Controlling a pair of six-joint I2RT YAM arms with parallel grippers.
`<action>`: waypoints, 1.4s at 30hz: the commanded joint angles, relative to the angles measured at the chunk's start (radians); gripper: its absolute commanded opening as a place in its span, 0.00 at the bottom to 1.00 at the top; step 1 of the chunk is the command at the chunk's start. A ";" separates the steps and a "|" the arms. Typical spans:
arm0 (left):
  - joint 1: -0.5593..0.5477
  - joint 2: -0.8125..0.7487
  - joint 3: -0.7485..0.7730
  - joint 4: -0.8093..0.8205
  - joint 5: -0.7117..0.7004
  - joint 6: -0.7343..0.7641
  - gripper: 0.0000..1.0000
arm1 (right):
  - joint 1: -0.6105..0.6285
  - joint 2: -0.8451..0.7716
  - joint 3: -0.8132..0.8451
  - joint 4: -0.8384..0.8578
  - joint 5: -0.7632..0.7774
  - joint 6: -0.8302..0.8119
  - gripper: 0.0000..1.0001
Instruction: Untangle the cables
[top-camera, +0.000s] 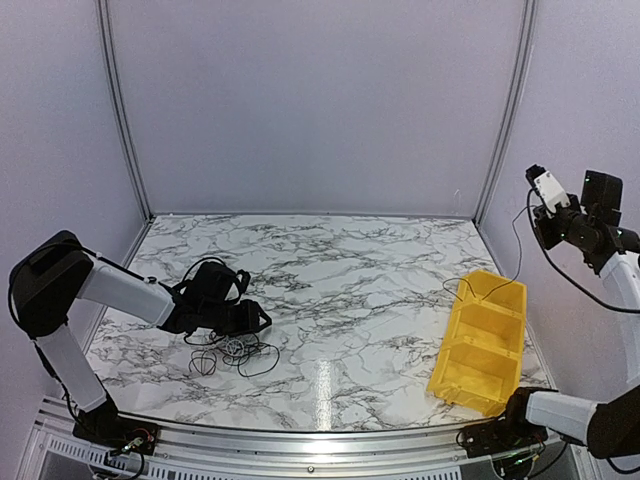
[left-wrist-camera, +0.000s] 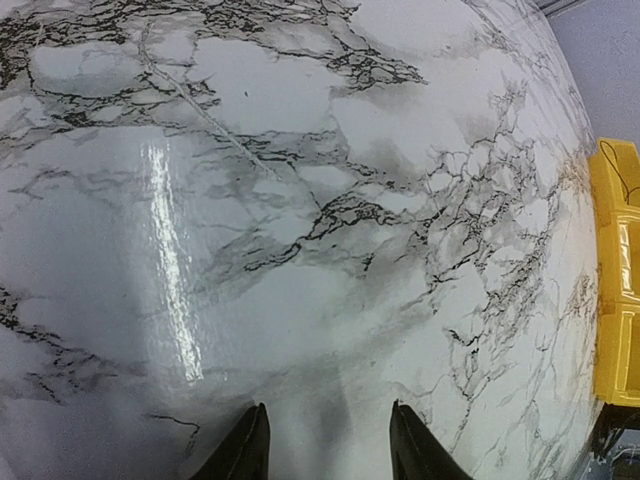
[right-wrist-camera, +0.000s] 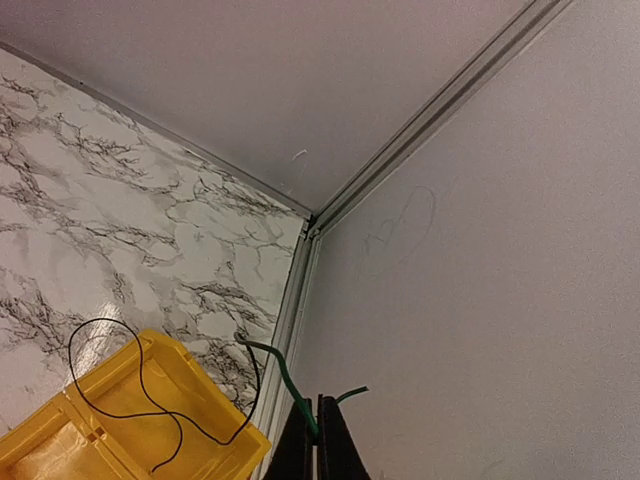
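The right tool (right-wrist-camera: 318, 445) is pressed together on one thin cable (right-wrist-camera: 290, 385), green at the pinch. The cable is held high by the right wall and trails in a black loop over the bin (right-wrist-camera: 195, 378). The left tool (left-wrist-camera: 325, 450) is spread and empty, held low over bare bench (left-wrist-camera: 300, 250) just beside the tangle (top-camera: 238, 352) of other cables. The step in hand is judged to be delivery of a separated cable; next, the right tool would need lowering over the bin and opening.

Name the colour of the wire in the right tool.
The wire is green, clearest in the right wrist view, where it is clamped in the right tool.
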 joint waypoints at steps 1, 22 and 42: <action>-0.004 0.023 -0.001 -0.045 0.015 0.014 0.44 | -0.005 0.037 -0.029 0.024 0.020 0.042 0.00; -0.001 0.072 0.036 -0.046 0.051 0.025 0.45 | -0.019 0.358 -0.204 -0.010 -0.015 0.076 0.00; 0.023 0.198 0.118 -0.066 0.145 0.044 0.47 | -0.021 0.581 -0.016 -0.216 -0.098 0.091 0.24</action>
